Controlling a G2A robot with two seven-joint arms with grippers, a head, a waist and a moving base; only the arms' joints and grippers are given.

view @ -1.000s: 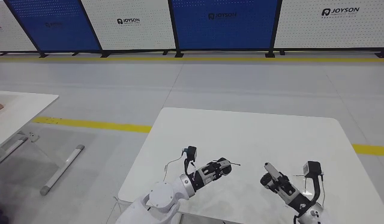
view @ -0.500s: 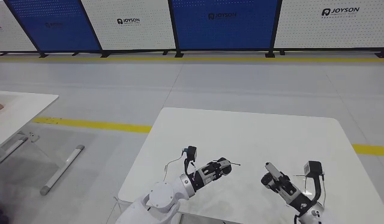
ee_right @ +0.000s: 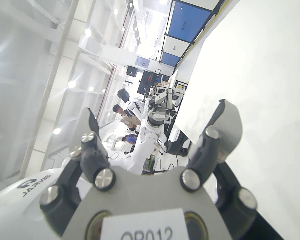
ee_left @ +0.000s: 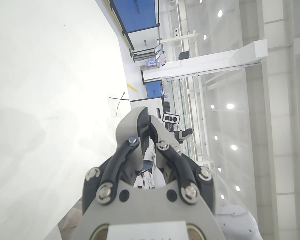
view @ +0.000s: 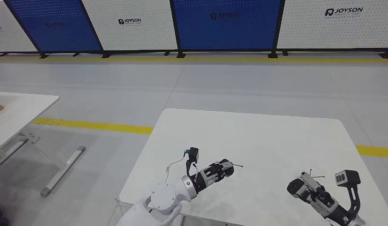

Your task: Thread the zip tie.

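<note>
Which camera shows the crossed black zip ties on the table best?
The left wrist view: the zip ties lie crossed, plainly outlined on the white table. The top view reduces them to faint dark flecks beside the right arm. The right wrist view faces away.

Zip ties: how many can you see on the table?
2. A straight zip tie and a curved zip tie lie crossed on the table beside the right gripper. More may be hidden.
</note>
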